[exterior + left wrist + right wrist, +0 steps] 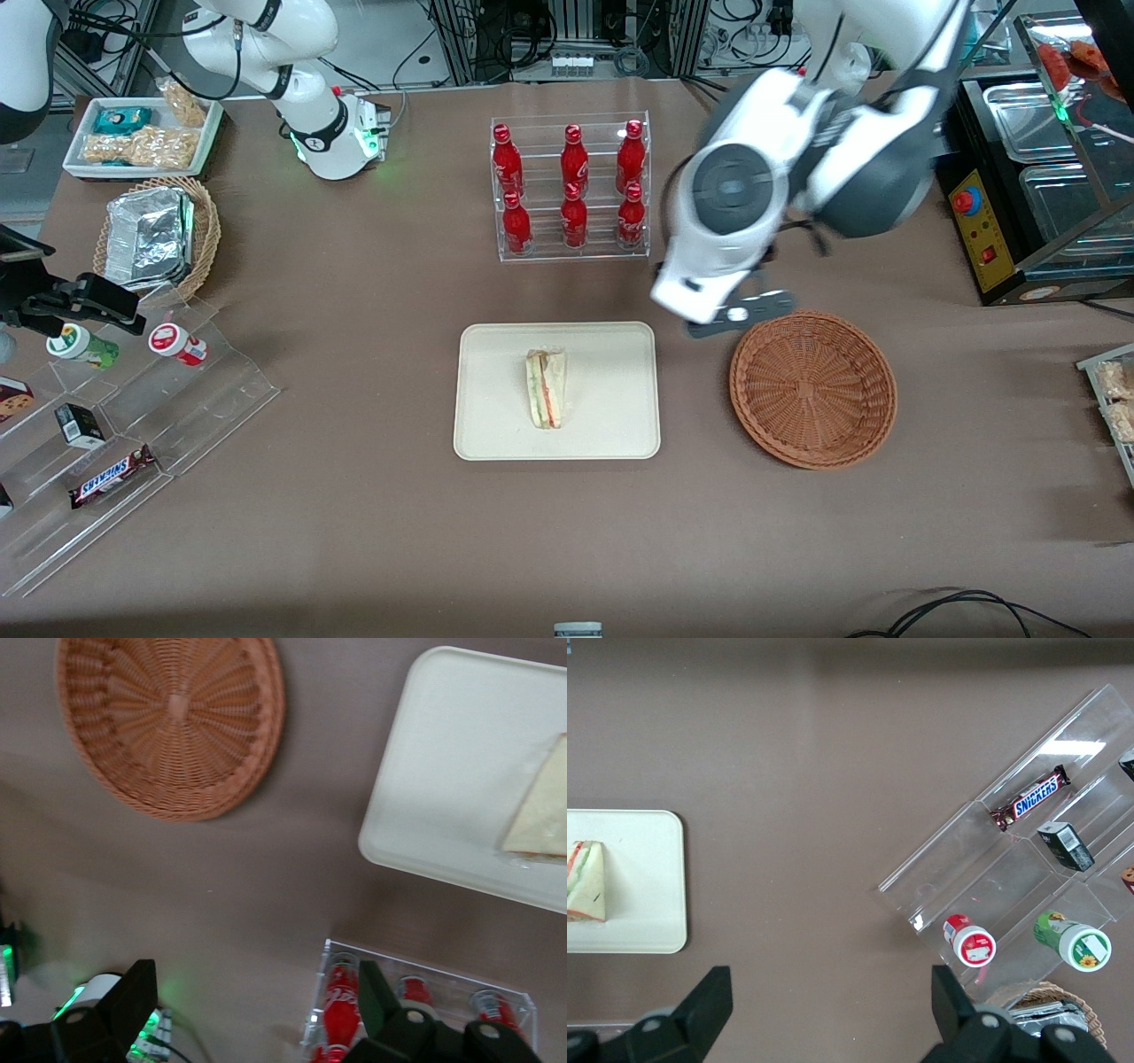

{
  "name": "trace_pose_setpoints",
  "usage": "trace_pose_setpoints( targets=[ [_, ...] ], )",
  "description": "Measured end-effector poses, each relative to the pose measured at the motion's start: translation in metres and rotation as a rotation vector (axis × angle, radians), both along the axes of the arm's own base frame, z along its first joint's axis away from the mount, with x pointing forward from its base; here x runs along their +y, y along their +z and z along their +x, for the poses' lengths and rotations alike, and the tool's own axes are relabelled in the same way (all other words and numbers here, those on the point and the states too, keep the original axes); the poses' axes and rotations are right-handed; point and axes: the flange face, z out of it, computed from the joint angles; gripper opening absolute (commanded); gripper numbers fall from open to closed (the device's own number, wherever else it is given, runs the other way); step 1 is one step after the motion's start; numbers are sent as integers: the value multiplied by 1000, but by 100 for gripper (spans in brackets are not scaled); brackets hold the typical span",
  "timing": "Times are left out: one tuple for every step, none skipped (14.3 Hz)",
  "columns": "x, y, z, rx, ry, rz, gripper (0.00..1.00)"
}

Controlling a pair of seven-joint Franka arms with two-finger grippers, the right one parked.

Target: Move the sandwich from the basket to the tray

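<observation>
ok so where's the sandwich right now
In the front view the sandwich lies on the tray, beside the empty basket; the open gripper hangs above the table between them.

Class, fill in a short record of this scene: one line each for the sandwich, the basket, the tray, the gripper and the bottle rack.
sandwich: lying on the tray
basket: nothing in it, beside the tray
tray: holds only the sandwich
gripper: open, holding nothing, above the table between rack and basket
bottle rack: six red bottles, farther from the front camera than the tray
</observation>
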Motion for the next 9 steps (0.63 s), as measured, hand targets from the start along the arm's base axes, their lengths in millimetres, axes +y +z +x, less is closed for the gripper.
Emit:
trace_pose_setpoints(
  targets=[
    [26, 8, 1, 13, -6, -15, 100],
    [56, 17, 0, 32, -12, -29, 100],
    [85, 25, 0, 40, -11, -37, 100],
    [115, 32, 2, 46, 1, -42, 100],
    [147, 39, 3, 58, 20, -54, 100],
    [179, 46, 5, 74, 28, -81, 100],
    [210, 55, 5, 76, 23, -111, 100],
    [235, 64, 4, 74, 8, -133, 100],
    [253, 73, 0, 73, -18, -151, 100]
  ],
)
